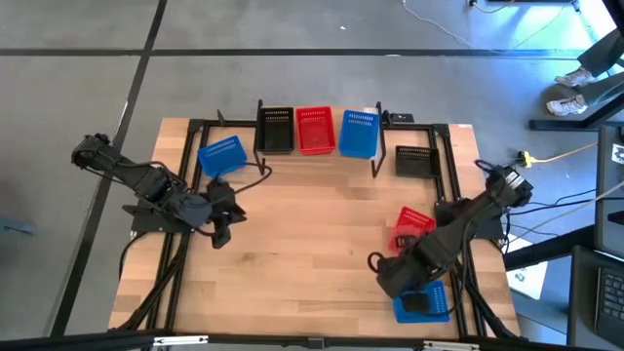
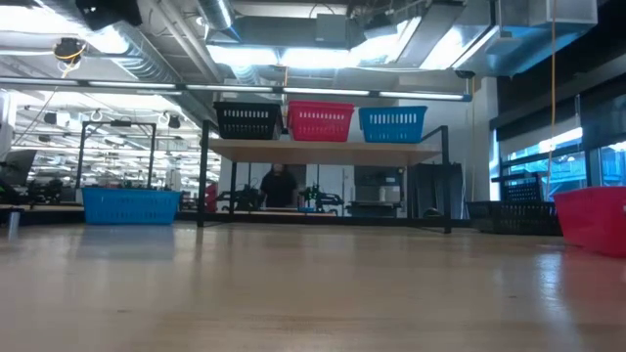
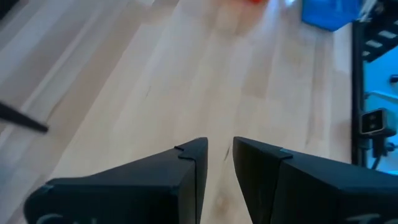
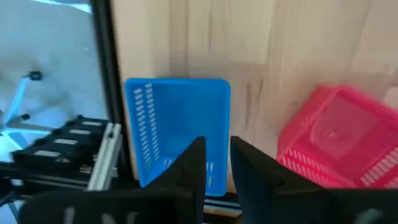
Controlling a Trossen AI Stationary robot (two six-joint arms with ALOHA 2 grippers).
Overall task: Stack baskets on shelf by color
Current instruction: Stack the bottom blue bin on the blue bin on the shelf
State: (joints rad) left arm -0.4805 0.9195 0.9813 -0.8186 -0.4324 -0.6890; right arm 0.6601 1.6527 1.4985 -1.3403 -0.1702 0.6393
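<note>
While ceiling lights are glaring beyond the wooden table [image 1: 312, 253], the shelf [image 2: 328, 151] is carrying black, red and blue baskets [image 1: 317, 131], long axes crossing its plank; both grippers [image 1: 222, 232] [image 1: 374, 261] are hovering nearby, fingers slightly apart, empty.

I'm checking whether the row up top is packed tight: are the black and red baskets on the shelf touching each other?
Cannot tell. In the low view the black basket and red basket on the shelf have rims nearly meeting; no view shows plain contact or a gap.

Black basket [image 1: 276, 130], red basket [image 1: 314, 131], blue basket [image 1: 359, 134] upright, side by side atop shelf [image 1: 385, 119].
</note>
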